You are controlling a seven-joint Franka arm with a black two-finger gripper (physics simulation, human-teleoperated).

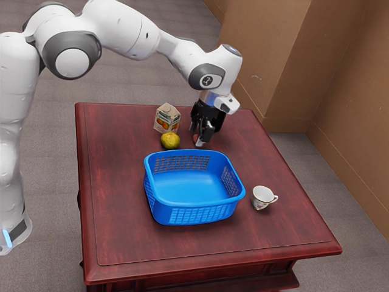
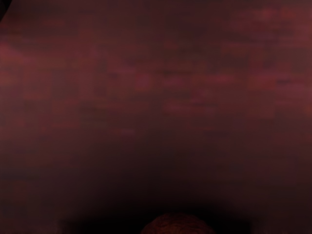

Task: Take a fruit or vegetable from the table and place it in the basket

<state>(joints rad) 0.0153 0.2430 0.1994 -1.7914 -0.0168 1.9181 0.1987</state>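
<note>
The black gripper (image 1: pixel 200 132) is low over the table's far part, beyond the blue basket (image 1: pixel 194 213). Right at its lower end is a small reddish thing (image 1: pixel 196 139), partly hidden by the gripper. The wrist view has a rounded, rough, red-brown thing (image 2: pixel 178 225) at its lower edge, close under the hand; its kind is unclear. Whether the gripper holds it cannot be made out. A yellow-green fruit (image 1: pixel 170 140) rests on the table between the carton and the basket. The basket's visible floor has nothing on it.
A small carton with fruit pictures (image 1: pixel 166 118) stands behind the yellow-green fruit. The white cup (image 1: pixel 262 198) is beside the basket, toward the exterior view's right. Dark red wood forms the tabletop (image 1: pixel 121 237), and a brown wall (image 1: pixel 279 73) rises beyond it.
</note>
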